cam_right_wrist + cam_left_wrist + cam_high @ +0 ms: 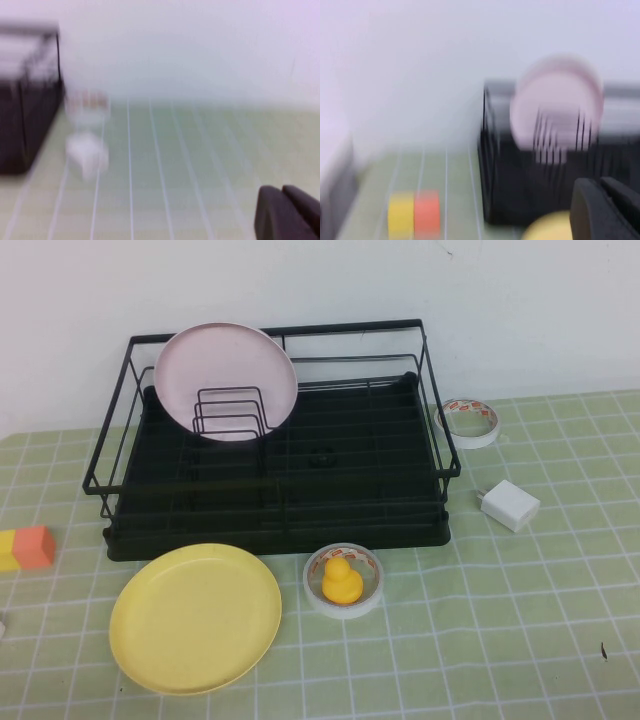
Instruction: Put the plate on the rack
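The rack (pixel 280 440) fills the middle of the table (pixel 520 640), close to the wall behind it. A pink plate (pixel 226 380) stands tilted in the wire slots at its back left corner — the remaining slots and tray to the right lie open from above.

The yellow plate (pixel 195 617) lies flat just in front of the rack's left half. Beside it on the right sits a tape roll (pixel 344 580) with a rubber duck (pixel 340 580) inside — near the plate's rim but apart from it.

An orange and yellow block (pixel 27 548) sits at the far left edge, well apart. A second tape roll (pixel 470 421) and a white charger (pixel 509 505) lie right of the rack.

The left gripper (pixel 607 210) shows only in its wrist view, high near the rack's front left; the right gripper (pixel 287 212) likewise, over open cloth.
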You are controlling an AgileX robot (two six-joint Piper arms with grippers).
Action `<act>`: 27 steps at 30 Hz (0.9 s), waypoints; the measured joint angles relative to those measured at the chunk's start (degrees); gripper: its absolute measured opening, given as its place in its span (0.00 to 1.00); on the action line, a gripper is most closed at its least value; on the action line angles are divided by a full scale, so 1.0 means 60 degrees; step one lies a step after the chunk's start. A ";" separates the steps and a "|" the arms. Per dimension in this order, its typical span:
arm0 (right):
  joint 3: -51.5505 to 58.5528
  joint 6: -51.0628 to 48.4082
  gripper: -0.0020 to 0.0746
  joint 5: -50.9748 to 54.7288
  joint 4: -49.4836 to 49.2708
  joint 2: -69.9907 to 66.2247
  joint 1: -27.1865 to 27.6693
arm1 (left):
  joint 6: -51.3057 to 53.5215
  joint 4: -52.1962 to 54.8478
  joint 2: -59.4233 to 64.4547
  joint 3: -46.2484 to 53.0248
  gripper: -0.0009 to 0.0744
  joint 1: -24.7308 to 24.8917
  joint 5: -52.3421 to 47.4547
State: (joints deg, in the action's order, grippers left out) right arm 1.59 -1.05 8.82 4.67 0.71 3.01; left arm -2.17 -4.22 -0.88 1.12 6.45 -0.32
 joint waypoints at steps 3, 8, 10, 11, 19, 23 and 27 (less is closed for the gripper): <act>0.0000 0.0000 0.02 -0.2030 0.0007 0.0000 0.0000 | 0.0013 0.0000 0.0000 0.0000 0.01 0.0000 0.1277; 0.0000 0.0006 0.02 -0.4684 0.0022 0.0000 0.0000 | 0.0065 0.0000 0.0000 0.0000 0.01 0.0000 0.3092; 0.0000 0.0006 0.02 -0.5528 0.0028 0.0000 0.0000 | 0.0029 0.0000 0.0000 0.0000 0.01 0.0000 0.3617; 0.0000 0.0006 0.02 -0.5834 0.0044 0.0000 0.0000 | -0.0016 0.0000 0.0000 0.0000 0.01 0.0000 0.3781; 0.0000 -0.0012 0.02 -0.7049 0.0044 0.0000 0.0000 | -0.1379 0.0000 0.0000 -0.0068 0.01 0.0000 0.4456; -0.0705 -0.0060 0.02 -0.5315 0.0063 0.0000 0.0000 | -0.1580 0.0016 0.0000 -0.1364 0.01 0.0000 0.1761; -0.2288 -0.0340 0.02 -0.2262 0.0418 -0.0023 0.0000 | -0.1487 0.0097 0.0443 -0.3465 0.01 0.0000 -0.1551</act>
State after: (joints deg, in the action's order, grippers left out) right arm -12.14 -3.09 -4.76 7.18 0.57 3.01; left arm -11.09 -3.64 1.77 -19.67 6.45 -9.63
